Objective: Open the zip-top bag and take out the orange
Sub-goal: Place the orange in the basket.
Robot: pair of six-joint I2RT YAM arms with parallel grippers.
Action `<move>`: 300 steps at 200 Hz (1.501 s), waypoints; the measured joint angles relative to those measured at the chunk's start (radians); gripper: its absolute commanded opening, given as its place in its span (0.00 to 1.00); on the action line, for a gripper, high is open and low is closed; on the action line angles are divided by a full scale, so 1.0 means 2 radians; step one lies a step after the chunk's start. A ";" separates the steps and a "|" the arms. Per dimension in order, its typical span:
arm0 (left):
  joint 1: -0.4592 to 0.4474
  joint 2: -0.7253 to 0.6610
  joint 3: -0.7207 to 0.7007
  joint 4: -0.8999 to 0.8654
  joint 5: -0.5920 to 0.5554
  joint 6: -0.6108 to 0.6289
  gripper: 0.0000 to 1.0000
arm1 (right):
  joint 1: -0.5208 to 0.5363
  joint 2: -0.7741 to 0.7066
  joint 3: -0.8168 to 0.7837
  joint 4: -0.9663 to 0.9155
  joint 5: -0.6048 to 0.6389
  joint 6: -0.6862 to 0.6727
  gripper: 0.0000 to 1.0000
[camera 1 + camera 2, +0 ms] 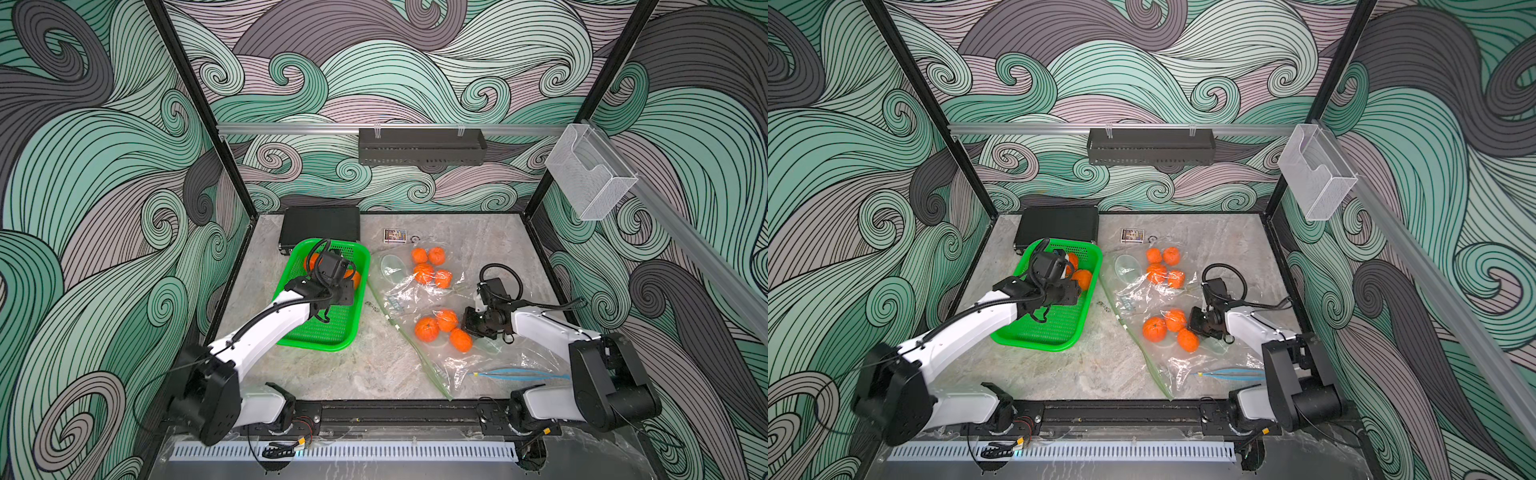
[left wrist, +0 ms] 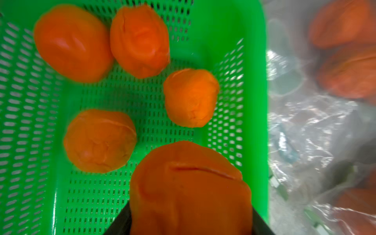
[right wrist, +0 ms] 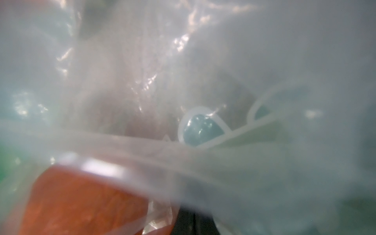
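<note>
My left gripper (image 1: pixel 351 289) hangs over the green basket (image 1: pixel 328 343), shut on an orange (image 2: pixel 189 191) that fills the space between its black jaws. Several more oranges (image 2: pixel 99 140) lie on the basket floor. The clear zip-top bag (image 1: pixel 457 370) sprawls on the right half of the table, its green zip strip (image 1: pixel 419 361) running toward the front edge. Three oranges (image 1: pixel 427 329) sit inside it near the middle and several more (image 1: pixel 424 272) farther back. My right gripper (image 1: pixel 471 322) is beside the nearer three, shut on the bag's plastic, which drapes over its wrist view (image 3: pixel 203 142).
A black case (image 1: pixel 320 224) lies against the back wall behind the basket. A small printed box (image 1: pixel 395 235) sits at the back centre. Something thin and blue (image 1: pixel 519 374) lies in the bag near the front right. A black shelf (image 1: pixel 422 147) hangs on the rear rail.
</note>
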 measured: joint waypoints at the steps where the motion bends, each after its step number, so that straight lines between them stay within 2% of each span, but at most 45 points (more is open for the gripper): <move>1: 0.002 0.006 0.002 -0.001 0.001 0.000 0.32 | 0.000 0.000 0.000 0.000 0.000 0.000 0.07; 29: 0.038 0.084 0.047 -0.005 0.019 0.001 0.32 | 0.000 0.000 0.000 0.000 0.000 0.000 0.07; 60: 0.069 0.113 0.050 0.004 0.038 0.001 0.32 | 0.000 0.000 -0.001 0.001 0.000 0.000 0.07; 99: 0.083 0.134 0.055 0.007 0.027 0.001 0.37 | 0.000 0.000 -0.001 0.001 0.000 0.000 0.06; 154: 0.083 0.139 0.058 0.019 -0.023 0.010 0.60 | 0.000 -0.001 -0.001 0.001 0.000 0.000 0.07; 195: 0.083 0.153 0.068 0.023 -0.026 0.018 0.73 | 0.000 -0.001 -0.001 0.001 0.000 0.000 0.07; 229: 0.083 0.143 0.072 0.019 -0.019 0.020 0.78 | 0.000 -0.001 -0.001 0.001 -0.001 0.000 0.07; 266: 0.083 0.091 0.097 -0.021 -0.013 0.020 0.78 | 0.000 -0.001 -0.002 0.002 -0.001 0.000 0.07; 283: 0.083 0.049 0.105 -0.031 -0.001 0.021 0.76 | -0.001 -0.002 -0.002 0.002 -0.002 0.000 0.07; 300: 0.083 -0.004 0.105 -0.042 0.032 0.026 0.69 | -0.003 -0.003 -0.004 0.003 -0.004 0.000 0.07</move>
